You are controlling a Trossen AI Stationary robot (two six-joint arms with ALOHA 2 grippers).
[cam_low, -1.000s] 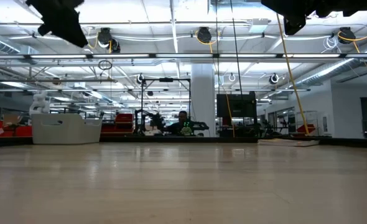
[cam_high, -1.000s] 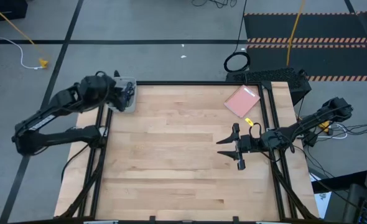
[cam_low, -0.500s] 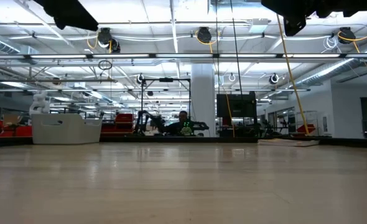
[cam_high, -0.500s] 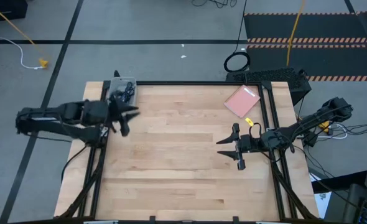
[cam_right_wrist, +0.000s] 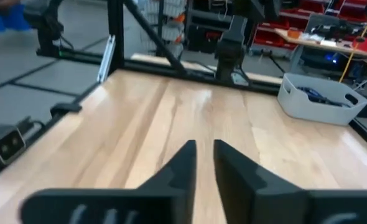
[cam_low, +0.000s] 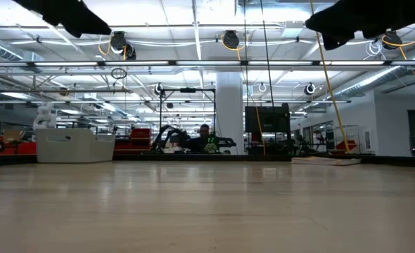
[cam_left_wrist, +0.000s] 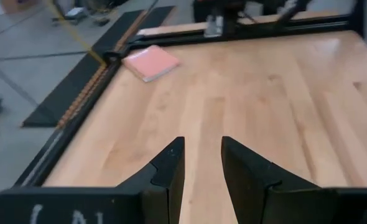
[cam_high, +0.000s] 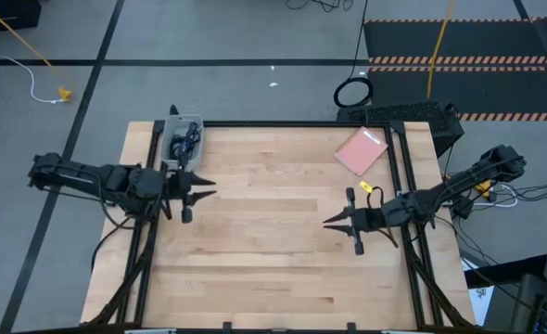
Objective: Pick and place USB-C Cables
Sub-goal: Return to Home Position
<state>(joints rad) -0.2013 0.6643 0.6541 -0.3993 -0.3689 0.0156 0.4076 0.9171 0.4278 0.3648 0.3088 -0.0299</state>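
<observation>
The cables lie in a loose tangle [cam_high: 184, 141] inside a small light-grey bin [cam_high: 183, 119] at the table's far-left corner. In the right wrist view a blue one [cam_right_wrist: 320, 94] shows over the bin's rim. My left gripper [cam_high: 207, 192] hovers above the table's left side, near of the bin, pointing right. It is open and empty [cam_left_wrist: 202, 146]. My right gripper [cam_high: 327, 221] hovers over the table's right side, pointing left. Only a narrow slit shows between its fingers [cam_right_wrist: 204, 144], and nothing is in it.
A pink flat square [cam_high: 360, 150] lies near the far-right corner and also shows in the left wrist view [cam_left_wrist: 151, 62]. Black rails frame the table. The bin [cam_low: 74, 146] stands at far left in the low view. Bare wood lies between the two grippers.
My left arm has swung away from over the bin at the far-left corner toward the near edge. It now reaches level over the table's left side, pointing right. My right gripper has dropped slightly lower. The cables stay in the bin.
</observation>
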